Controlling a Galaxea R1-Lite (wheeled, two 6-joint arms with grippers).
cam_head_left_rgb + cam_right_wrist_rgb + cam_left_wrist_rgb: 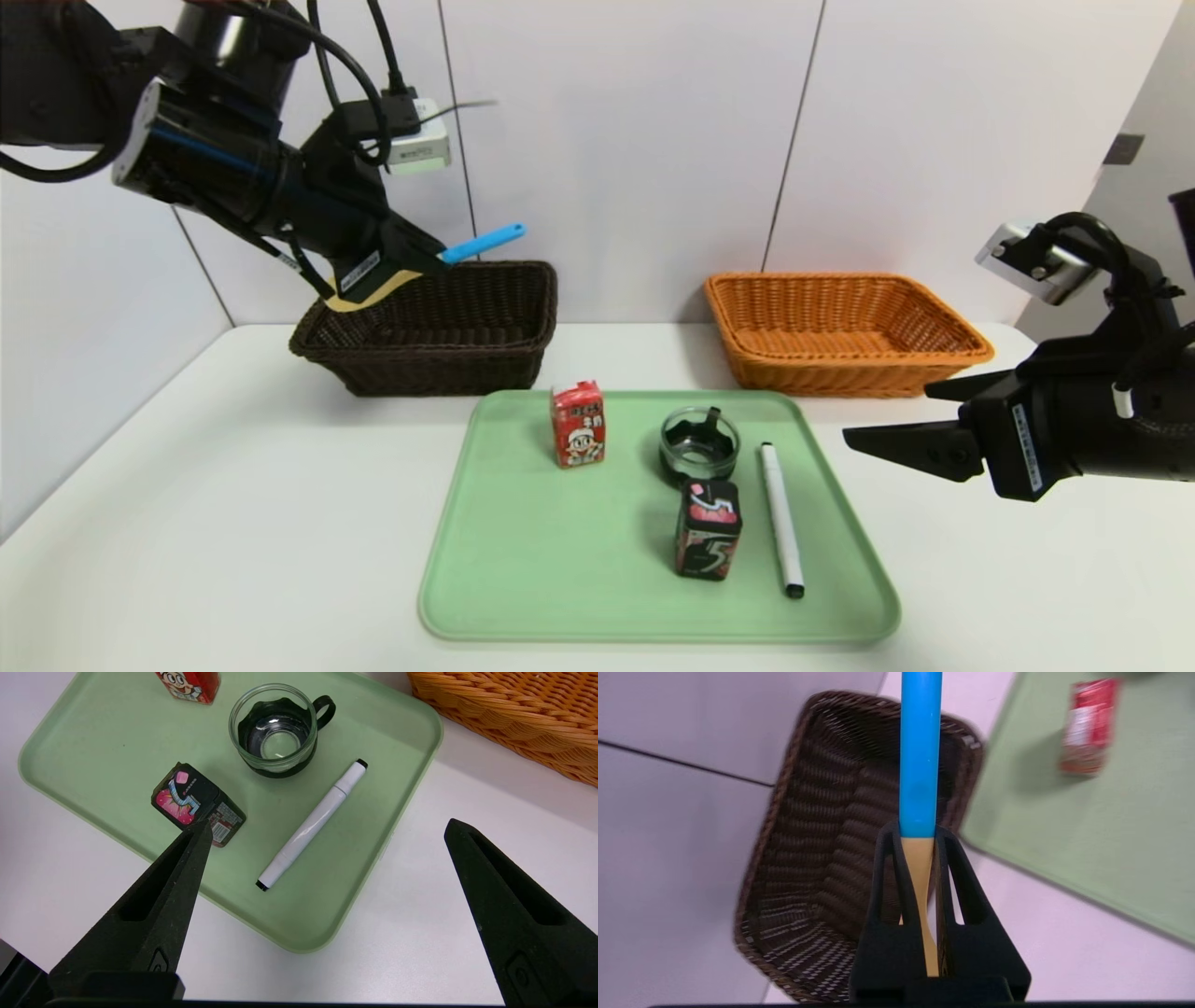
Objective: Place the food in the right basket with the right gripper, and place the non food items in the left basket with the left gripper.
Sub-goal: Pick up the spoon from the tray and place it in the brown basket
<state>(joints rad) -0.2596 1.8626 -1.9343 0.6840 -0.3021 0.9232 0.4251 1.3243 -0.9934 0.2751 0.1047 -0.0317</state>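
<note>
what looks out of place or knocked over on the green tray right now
Nothing stands out. On the green plastic tray, the red drink carton and black gum box stand upright, the glass cup sits upright, and the white marker pen lies flat. No spills or damage.

Counted on the tabletop (pixel 233 523): two wicker baskets, one dark brown basket (pixel 439 336) and one orange basket (pixel 840 327); one green tray (pixel 523 560); one red carton (pixel 578 425); one black tin (pixel 708 530); one glass cup (pixel 699 445); one white marker (pixel 780 518); one blue-handled utensil (pixel 481 244). Two grippers are listed, the left gripper (pixel 425 257) and the right gripper (pixel 896 415).
</note>
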